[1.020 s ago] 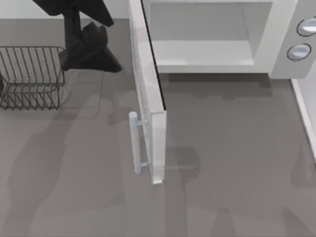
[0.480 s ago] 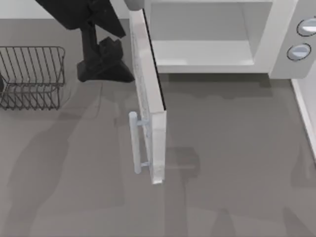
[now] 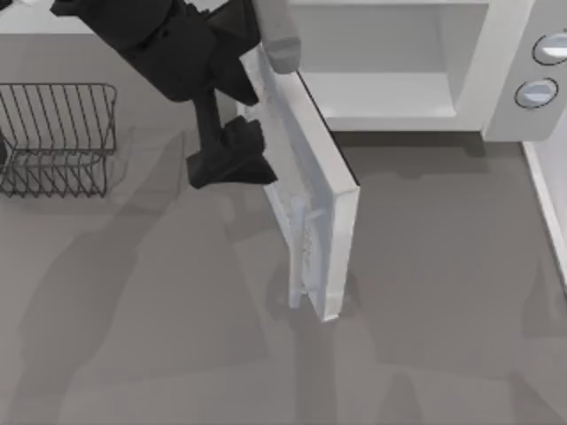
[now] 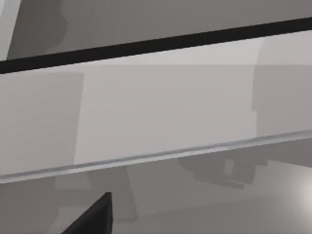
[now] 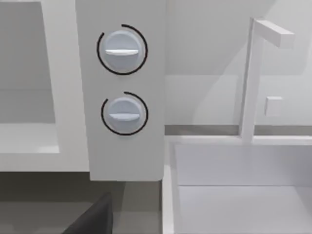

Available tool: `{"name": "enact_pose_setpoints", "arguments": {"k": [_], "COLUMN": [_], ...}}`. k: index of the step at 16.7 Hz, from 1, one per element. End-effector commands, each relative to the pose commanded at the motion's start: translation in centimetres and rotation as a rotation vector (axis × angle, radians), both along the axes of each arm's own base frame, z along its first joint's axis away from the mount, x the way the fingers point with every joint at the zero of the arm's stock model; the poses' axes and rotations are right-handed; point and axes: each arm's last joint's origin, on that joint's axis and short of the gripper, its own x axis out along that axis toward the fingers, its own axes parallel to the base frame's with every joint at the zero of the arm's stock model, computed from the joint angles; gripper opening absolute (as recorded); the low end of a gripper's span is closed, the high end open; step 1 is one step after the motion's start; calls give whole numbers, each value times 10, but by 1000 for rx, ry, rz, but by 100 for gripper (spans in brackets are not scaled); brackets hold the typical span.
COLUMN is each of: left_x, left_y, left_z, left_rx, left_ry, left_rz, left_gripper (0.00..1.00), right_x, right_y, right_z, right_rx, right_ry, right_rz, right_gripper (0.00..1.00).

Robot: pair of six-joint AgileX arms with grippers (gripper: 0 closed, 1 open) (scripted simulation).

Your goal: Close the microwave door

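The microwave door (image 3: 306, 164) stands part-way open, swung out from its hinge at the microwave's (image 3: 390, 93) left side, with its pale bar handle (image 3: 298, 252) near the free edge. My left gripper (image 3: 229, 159) presses against the door's outer face, about halfway along it. The left wrist view looks close onto the door panel (image 4: 165, 107), with a dark tip of my left gripper (image 4: 92, 217) at the picture's edge. My right gripper (image 5: 92, 219) faces the white panel with two round knobs (image 5: 122, 92), well apart from it.
A wire basket (image 3: 58, 137) sits on the grey table at the left. The knob panel (image 3: 540, 71) is at the microwave's right. A white sink (image 5: 243, 165) with a faucet (image 5: 251, 83) lies to the right of the microwave.
My left arm has moved right and back onto the door's outer face. The door has swung from roughly square-on to the microwave toward the opening, its free edge shifting right.
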Motion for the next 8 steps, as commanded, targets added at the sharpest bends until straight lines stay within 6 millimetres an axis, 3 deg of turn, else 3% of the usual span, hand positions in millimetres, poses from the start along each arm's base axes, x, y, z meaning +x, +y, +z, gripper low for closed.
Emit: {"name": "enact_pose_setpoints", "arguments": {"k": [2,8], "left_x": [0,0], "left_y": [0,0], "left_z": [0,0], "left_rx": [0,0], "left_ry": [0,0], "left_rz": [0,0], "left_gripper": [100,55], "right_x": [0,0], "right_y": [0,0], "right_z": [0,0], "right_rx": [0,0], "right_ry": [0,0], "right_rz": [0,0], "right_gripper": [100,100]}}
